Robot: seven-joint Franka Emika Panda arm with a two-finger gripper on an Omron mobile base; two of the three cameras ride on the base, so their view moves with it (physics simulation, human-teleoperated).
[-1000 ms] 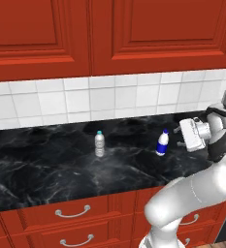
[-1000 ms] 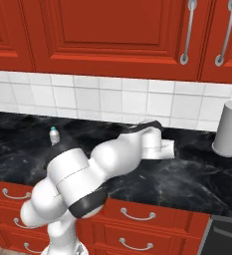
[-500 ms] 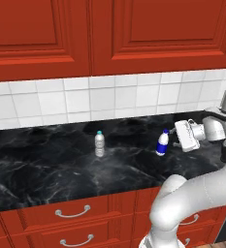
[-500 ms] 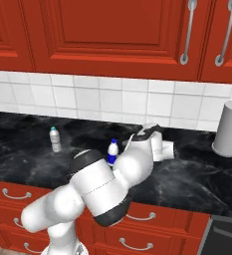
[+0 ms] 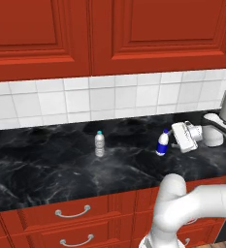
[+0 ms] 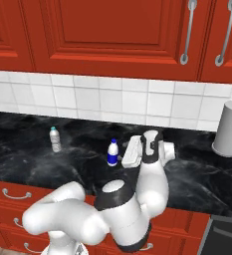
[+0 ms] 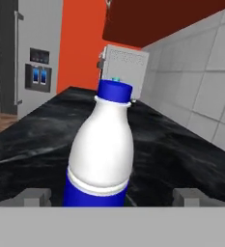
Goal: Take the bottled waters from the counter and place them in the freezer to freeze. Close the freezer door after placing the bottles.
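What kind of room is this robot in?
It looks like a kitchen. There is a black marble counter over red drawers, with white wall tiles behind, red cupboards above, and a roll of paper towels standing at one end.

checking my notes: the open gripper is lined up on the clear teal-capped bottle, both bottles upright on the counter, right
Wrong bottle. The open gripper is lined up on the white bottle with the blue cap, as the hand view shows. Both bottles, including the clear one, stand upright on the counter.
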